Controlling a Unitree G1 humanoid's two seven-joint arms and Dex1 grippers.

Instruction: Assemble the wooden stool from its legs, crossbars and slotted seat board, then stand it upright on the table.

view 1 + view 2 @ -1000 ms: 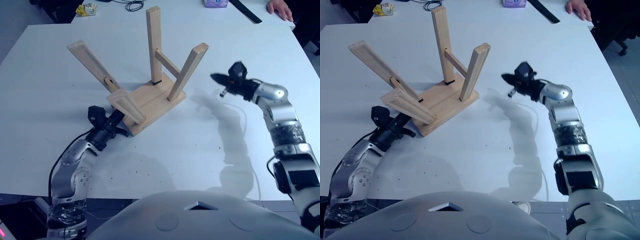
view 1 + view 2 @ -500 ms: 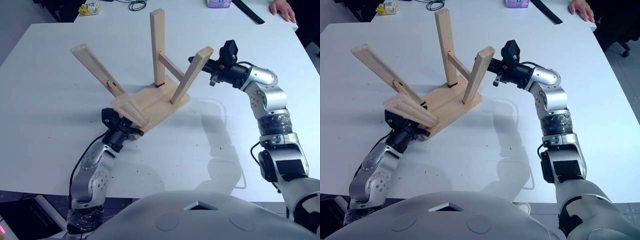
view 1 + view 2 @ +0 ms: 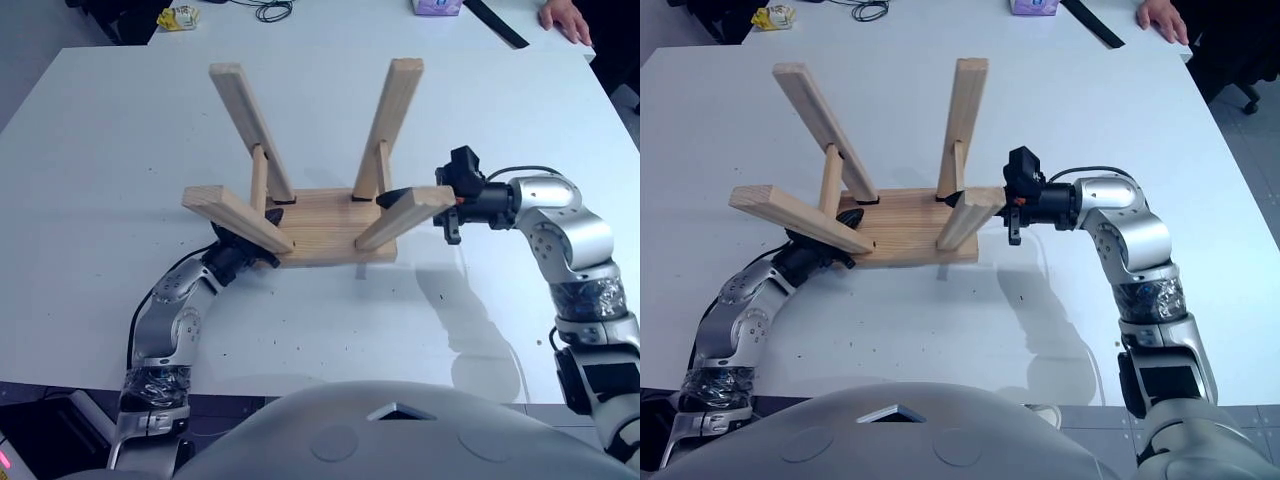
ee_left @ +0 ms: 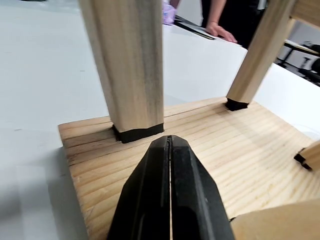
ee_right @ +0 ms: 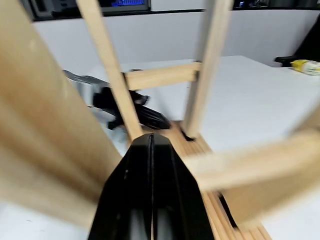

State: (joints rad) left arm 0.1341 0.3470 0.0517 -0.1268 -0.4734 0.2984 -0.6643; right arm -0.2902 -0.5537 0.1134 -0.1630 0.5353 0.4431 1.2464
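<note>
Left eye view: assembled stool (image 3: pixel 325 222) upside down on table (image 3: pixel 100 150).

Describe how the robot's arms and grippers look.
The left arm and right arm are rounded silver-grey shells, each with a band of glossy clear film nearer the body. A thin black cable loops beside the left arm. The left gripper and right gripper are matt black with two tapering fingers. A boxy black camera block tops the right wrist.

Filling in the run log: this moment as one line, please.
stool upside down, seat board on table | left claw shut, over seat board | right claw shut, beside near-right leg
</note>
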